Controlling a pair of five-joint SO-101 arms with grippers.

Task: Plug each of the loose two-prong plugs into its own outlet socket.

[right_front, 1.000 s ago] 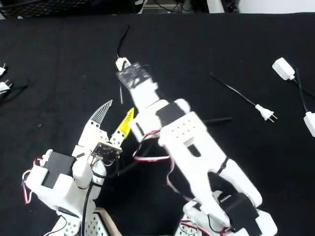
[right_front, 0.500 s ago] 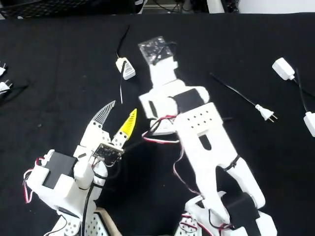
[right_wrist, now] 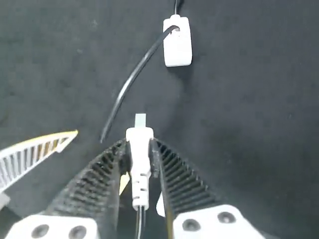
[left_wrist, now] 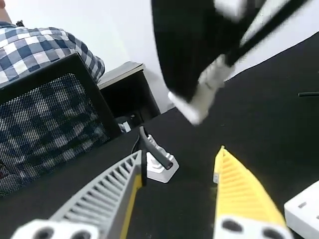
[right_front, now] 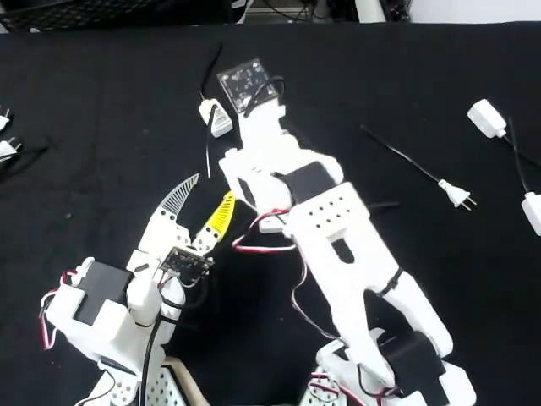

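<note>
plug (right_wrist: 139, 149) to socket (right_wrist: 177, 42): bare table (right_wrist: 249, 99) | obstacle: black cable (right_wrist: 133, 75) alongside

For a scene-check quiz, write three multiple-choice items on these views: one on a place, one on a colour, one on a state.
1. Where does the loose plug lie? A. on the table, at the robot's right B. in a box C. on a chair
2. The left gripper has jaws that are: A. both black B. grey and yellow C. both white
3. The right gripper is: A. open, empty B. shut on a white plug C. shut on a screwdriver
Key: 1 A, it lies on bare table; 2 B, the high view shows one of each; 3 B, the jaws clamp its body.
</note>
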